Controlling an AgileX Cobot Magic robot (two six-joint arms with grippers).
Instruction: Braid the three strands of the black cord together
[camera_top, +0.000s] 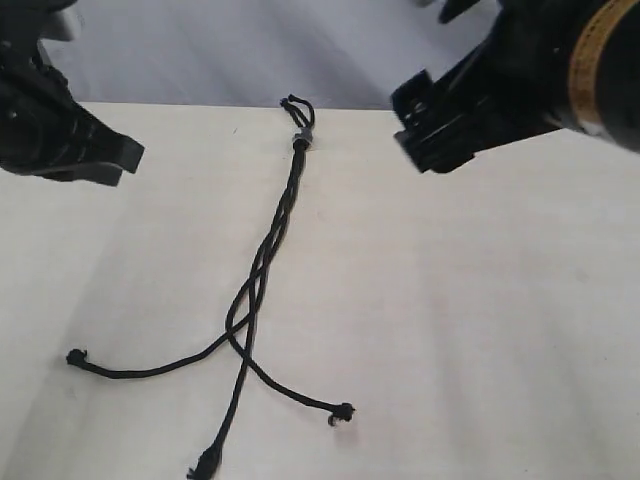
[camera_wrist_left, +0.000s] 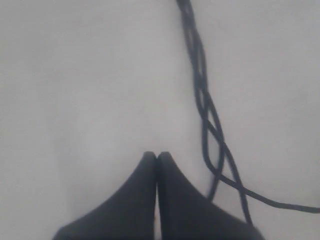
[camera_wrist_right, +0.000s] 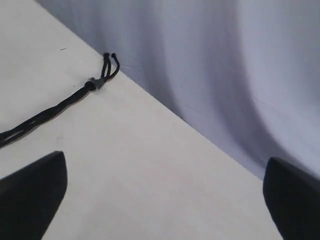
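Observation:
The black cord (camera_top: 283, 215) lies along the pale table, its short loops (camera_top: 297, 105) at the far edge above a small grey band (camera_top: 303, 138). Below the band the three strands (camera_top: 252, 290) are twisted together for most of their length. Lower down they fan out to knotted ends at the left (camera_top: 75, 357), the bottom (camera_top: 205, 465) and the right (camera_top: 343, 410). My left gripper (camera_top: 120, 158) hovers at the left, shut and empty (camera_wrist_left: 157, 156), with the twisted strands (camera_wrist_left: 202, 100) beside it. My right gripper (camera_top: 428, 130) hangs open (camera_wrist_right: 165, 167) and empty, off to one side of the band (camera_wrist_right: 97, 82).
The table's far edge (camera_wrist_right: 165, 112) runs close behind the cord's loops (camera_wrist_right: 110, 62), with a grey-blue backdrop (camera_wrist_right: 225, 75) beyond it. Bare table (camera_top: 480, 320) spreads to the right of the cord.

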